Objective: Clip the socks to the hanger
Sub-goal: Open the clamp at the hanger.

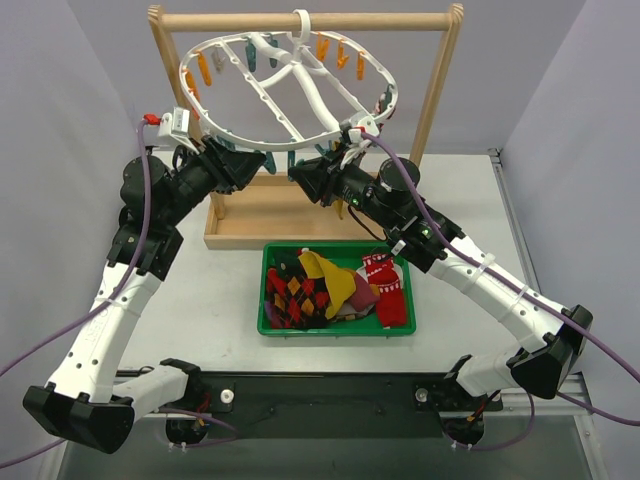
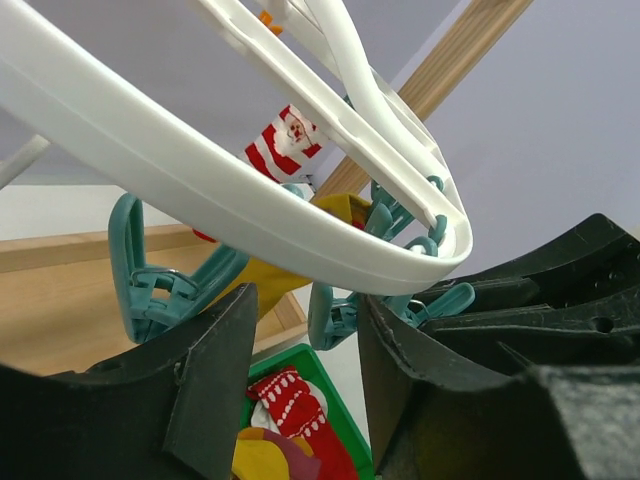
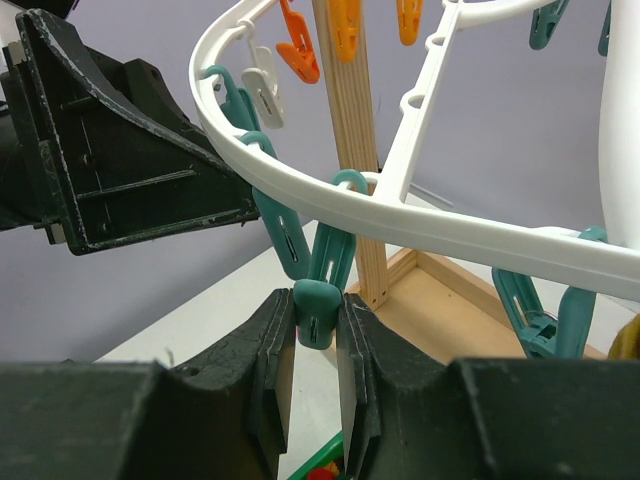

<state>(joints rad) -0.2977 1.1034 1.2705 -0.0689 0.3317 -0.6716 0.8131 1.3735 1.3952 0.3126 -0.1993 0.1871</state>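
The white hanger hangs tilted from a wooden bar, with teal and orange clips under its rim. My right gripper is shut on the lower end of a teal clip on the near rim. My left gripper stands open just below the rim, with a teal clip between its fingers; teal clips hang on either side. A yellow sock dangles under the rim beside them. A red-white Santa sock hangs further back. Several socks lie in the green bin.
The wooden rack has an upright post, a top bar and a tray base behind the green bin. Both grippers sit close together under the hanger's near rim. Grey walls close in on both sides.
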